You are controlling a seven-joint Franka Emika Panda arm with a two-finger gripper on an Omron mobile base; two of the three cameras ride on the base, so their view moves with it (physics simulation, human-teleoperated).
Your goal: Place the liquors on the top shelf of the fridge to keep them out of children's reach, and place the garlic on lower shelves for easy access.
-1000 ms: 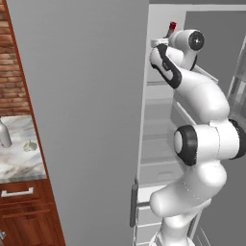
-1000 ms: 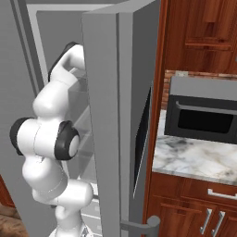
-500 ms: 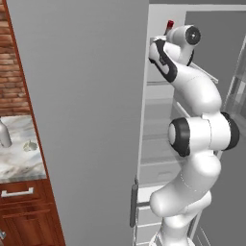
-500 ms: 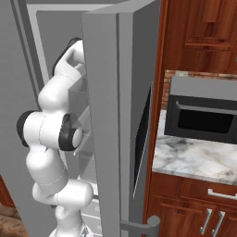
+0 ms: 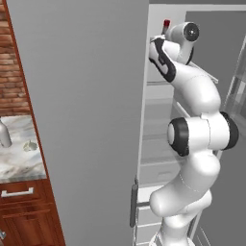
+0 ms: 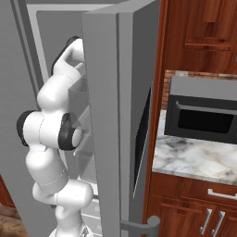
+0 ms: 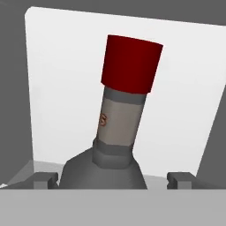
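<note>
The dark grey liquor bottle [image 7: 119, 128] with a red cap [image 7: 131, 64] stands upright against the fridge's pale back wall [image 7: 66, 88]. My gripper [image 7: 113, 178] is open, one fingertip [image 7: 44, 178] on each side of the bottle's shoulder, with a gap on the right. In the left base view the red cap [image 5: 166, 23] pokes up behind my hand, above the top shelf [image 5: 156, 83]. The fridge door [image 5: 81, 120] is swung wide. A small off-white garlic bulb [image 5: 30, 145] lies on the marble counter [image 5: 19, 161] beside a pale bottle-shaped thing [image 5: 4, 135] cut by the frame's edge.
The fridge's other door [image 6: 106, 115] stands close to my arm on its right. Beyond it are a built-in oven [image 6: 199, 111], a marble counter [image 6: 194, 159] and dark wood cabinets [image 6: 199, 28]. White drawers [image 5: 144, 211] fill the fridge's bottom.
The jaws have spread apart and let go of the red-capped bottle, which stays standing on the shelf. The arm's elbow has shifted slightly.
</note>
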